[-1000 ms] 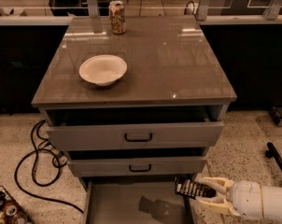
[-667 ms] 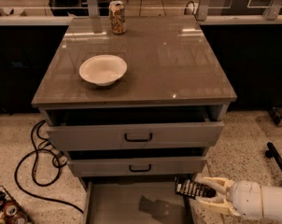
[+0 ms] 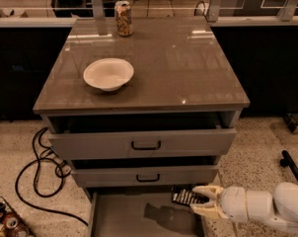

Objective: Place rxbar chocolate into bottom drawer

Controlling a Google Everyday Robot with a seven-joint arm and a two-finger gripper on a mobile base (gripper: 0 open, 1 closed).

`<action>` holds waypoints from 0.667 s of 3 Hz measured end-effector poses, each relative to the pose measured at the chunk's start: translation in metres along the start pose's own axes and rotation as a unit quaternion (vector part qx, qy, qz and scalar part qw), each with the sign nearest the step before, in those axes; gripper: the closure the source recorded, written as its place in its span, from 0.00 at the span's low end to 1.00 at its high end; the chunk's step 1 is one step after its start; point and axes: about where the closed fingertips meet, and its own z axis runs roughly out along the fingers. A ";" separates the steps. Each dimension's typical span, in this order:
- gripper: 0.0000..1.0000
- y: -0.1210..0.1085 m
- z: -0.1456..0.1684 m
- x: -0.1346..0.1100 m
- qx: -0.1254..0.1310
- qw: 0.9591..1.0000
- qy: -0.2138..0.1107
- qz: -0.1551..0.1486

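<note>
Three drawers stood pulled out, the bottom drawer (image 3: 134, 216) furthest. The pincer (image 3: 202, 200), entering from the right, pinched the rxbar chocolate (image 3: 185, 197) by its right end above the drawer's right rear corner. The bar lay roughly level, its long axis running left to right, its free end pointing left. On the desk (image 3: 188, 68) sat a white bowl (image 3: 108, 74) and a can (image 3: 123, 18).

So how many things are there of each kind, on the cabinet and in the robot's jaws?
Bowls: 1, the white bowl on the cabinet top.
Cans: 1, the drink can at the back.
Snack bars: 1, the rxbar chocolate, held by the gripper over the open bottom drawer.
Total: 3
</note>
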 end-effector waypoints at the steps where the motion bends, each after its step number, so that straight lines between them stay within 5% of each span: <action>1: 1.00 -0.004 0.039 0.031 -0.023 1.000 0.006 0.020; 2: 1.00 0.003 0.076 0.063 -0.040 0.998 0.014 0.039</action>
